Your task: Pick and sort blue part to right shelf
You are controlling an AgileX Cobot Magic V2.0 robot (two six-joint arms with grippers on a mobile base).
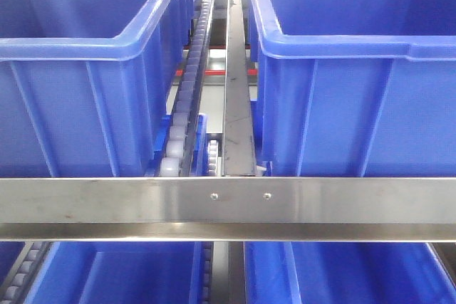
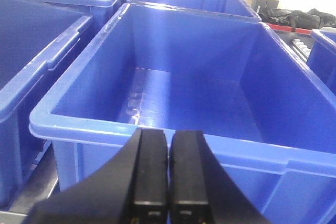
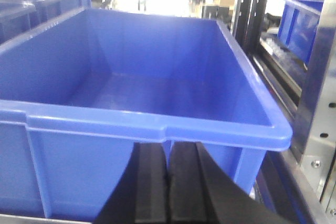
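The left end effector (image 2: 168, 182) shows in its wrist view as two black fingers pressed side by side, with only a thin dark seam between them and nothing held. It sits low in front of a large blue bin (image 2: 157, 124), whose near rim runs just above the fingertips; the inside of that bin shows only a bare, glossy floor. More blue bins stand to its left and behind it.

The right end effector (image 3: 168, 187) looks the same in its own wrist view: black fingers closed together, nothing between them. It sits just below the near rim of another large blue bin (image 3: 142, 124), also bare inside. To the right of this bin rises a steel rack upright (image 3: 320, 114) with bolt holes.

From the front view, the right shelf (image 1: 228, 201) appears as a flat steel front rail crossing the frame, with two screws near its middle. Behind the rail, two blue bins sit side by side, parted by a white roller track (image 1: 187, 97) and a steel divider strip (image 1: 236, 83). Below the rail, the tops of further blue bins on a lower tier are visible.

The blue part cannot be seen in any of the three views, so its place cannot be told.
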